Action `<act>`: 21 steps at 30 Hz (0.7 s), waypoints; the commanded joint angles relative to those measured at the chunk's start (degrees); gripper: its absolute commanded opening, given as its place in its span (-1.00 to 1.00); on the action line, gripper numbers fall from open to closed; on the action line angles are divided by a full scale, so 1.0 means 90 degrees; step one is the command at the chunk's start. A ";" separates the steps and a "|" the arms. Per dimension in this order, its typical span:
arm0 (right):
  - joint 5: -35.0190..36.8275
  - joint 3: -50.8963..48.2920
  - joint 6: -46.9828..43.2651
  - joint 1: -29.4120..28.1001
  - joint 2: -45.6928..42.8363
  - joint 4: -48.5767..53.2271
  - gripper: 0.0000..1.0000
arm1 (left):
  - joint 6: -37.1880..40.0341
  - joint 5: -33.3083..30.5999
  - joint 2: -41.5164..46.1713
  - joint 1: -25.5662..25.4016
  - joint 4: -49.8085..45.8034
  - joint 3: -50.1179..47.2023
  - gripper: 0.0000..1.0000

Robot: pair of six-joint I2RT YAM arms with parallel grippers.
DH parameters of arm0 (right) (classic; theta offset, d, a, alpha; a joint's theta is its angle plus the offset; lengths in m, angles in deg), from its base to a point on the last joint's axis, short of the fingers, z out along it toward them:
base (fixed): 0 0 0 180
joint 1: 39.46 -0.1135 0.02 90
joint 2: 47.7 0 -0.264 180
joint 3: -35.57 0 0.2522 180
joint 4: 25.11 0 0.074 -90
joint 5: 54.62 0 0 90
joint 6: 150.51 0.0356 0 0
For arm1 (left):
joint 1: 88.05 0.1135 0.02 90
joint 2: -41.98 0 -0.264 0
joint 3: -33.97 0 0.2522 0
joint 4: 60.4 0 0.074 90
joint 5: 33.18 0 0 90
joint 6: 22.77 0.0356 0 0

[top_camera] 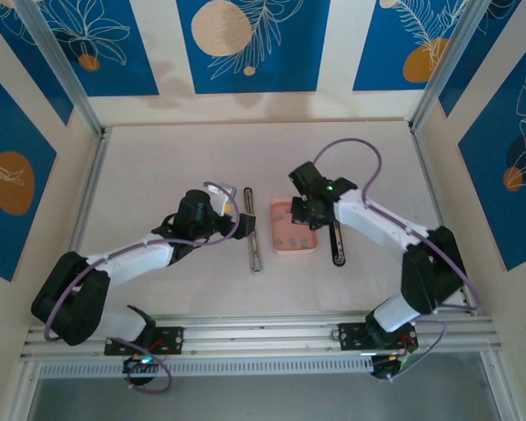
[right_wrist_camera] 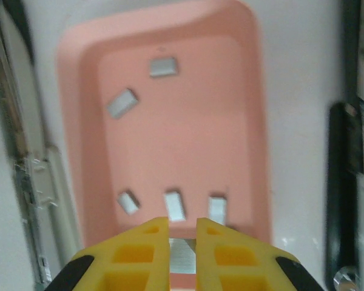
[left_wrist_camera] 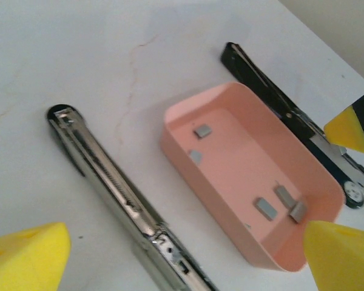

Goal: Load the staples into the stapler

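Two staplers lie on the table: a silver one (top_camera: 253, 235) left of the pink tray (top_camera: 294, 252) and a black one (top_camera: 337, 243) right of it. Several small grey staples (right_wrist_camera: 122, 103) lie loose in the tray (right_wrist_camera: 70, 121). My right gripper (right_wrist_camera: 183, 227) hangs over one end of the tray, shut on one staple strip (right_wrist_camera: 183, 254) pinched between its yellow fingers. My left gripper (left_wrist_camera: 188, 260) stands wide open over the silver stapler, with nothing held. More staples (left_wrist_camera: 267, 208) show in the tray's corner.
The black stapler (left_wrist_camera: 273, 100) runs close along the tray's right side. The silver stapler lies just left of the tray in the right wrist view. Metal frame rails border the table (top_camera: 158, 158), which has bare room at the back.
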 commanded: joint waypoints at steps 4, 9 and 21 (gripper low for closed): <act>-0.0339 -0.1207 0.0264 0.0837 -0.0909 0.0091 -0.71 | 0.0040 -0.0117 0.0199 -0.0374 -0.0117 0.0043 0.95; -0.0200 -0.1551 0.0131 0.1607 -0.1280 0.0600 -0.71 | 0.0058 -0.0273 0.0219 -0.0492 -0.0082 -0.0016 0.95; -0.0326 -0.1967 -0.0006 0.2418 -0.0723 0.0487 -0.70 | 0.0027 -0.0246 0.0032 -0.0583 0.0006 0.0043 0.95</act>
